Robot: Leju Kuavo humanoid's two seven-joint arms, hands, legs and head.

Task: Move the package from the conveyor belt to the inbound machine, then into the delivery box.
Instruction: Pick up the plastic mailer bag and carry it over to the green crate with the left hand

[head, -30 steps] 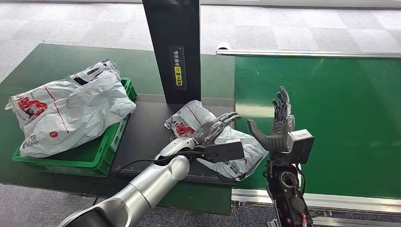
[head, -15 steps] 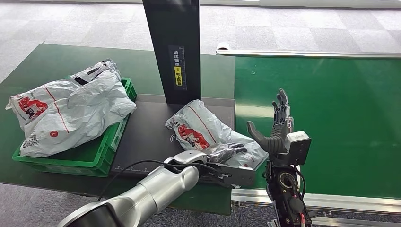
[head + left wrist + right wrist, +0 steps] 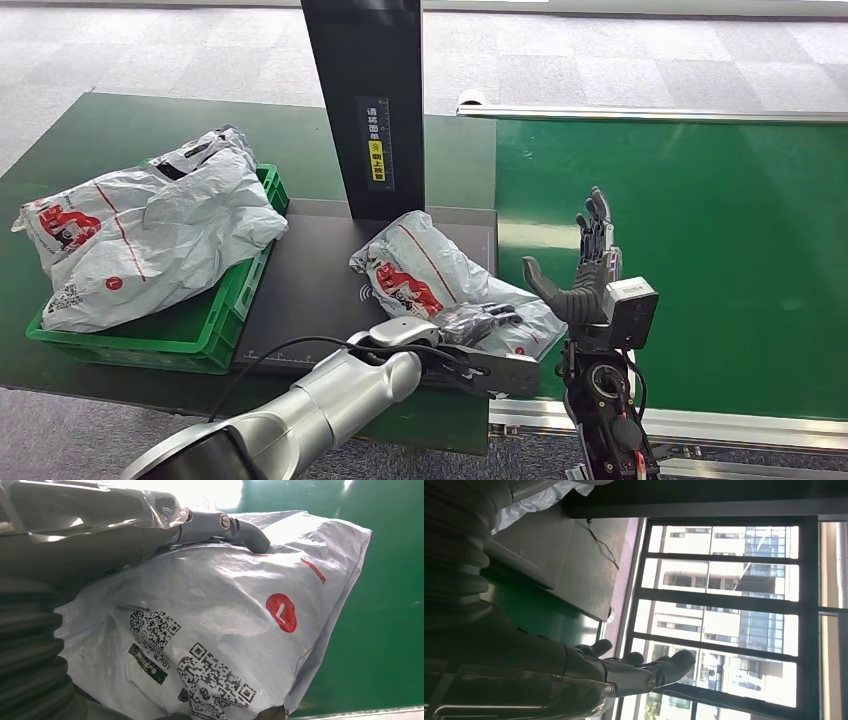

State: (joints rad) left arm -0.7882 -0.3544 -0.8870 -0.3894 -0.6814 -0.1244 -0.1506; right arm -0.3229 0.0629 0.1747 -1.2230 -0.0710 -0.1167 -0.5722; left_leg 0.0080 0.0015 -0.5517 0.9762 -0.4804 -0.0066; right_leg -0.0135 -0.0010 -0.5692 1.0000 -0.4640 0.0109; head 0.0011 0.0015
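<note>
Left hand [image 3: 478, 322] lies low against the near edge of the crumpled grey-white plastic mailer package with red printing [image 3: 440, 275], its dark fingers on the film at about 5 o'clock from the package's middle. The left wrist view shows a thick grey finger [image 3: 235, 527] laid over the top of the bag, with barcodes and a red round mark on the film; whether the fingers have closed under the edge I cannot tell.

Going left to right: at 9 o'clock sits a green slatted plastic delivery box [image 3: 215, 325], holding a larger grey-white mailer bag [image 3: 150, 235] that overflows its rim. Next comes the inbound machine, a flat black scanning platform [image 3: 310, 285] with a tall black post [image 3: 365, 100] at 12 o'clock. The package rests on this platform, its right corner overhanging toward the green conveyor belt [image 3: 700, 250] at 3 o'clock. Right hand [image 3: 590, 265] stands upright over the belt edge, fingers spread, holding nothing, just beside the package but apart from it.

The package looks light and soft, with loose contents inside a slack, glossy skin. It will likely sag and slide in a flat-palmed hold, and the film may stretch if pinched thinly. A better hold seems to be a bunched handful of the wrinkled film near the bulkier middle, thumb on top and fingers under, rather than the thin overhanging corner.
</note>
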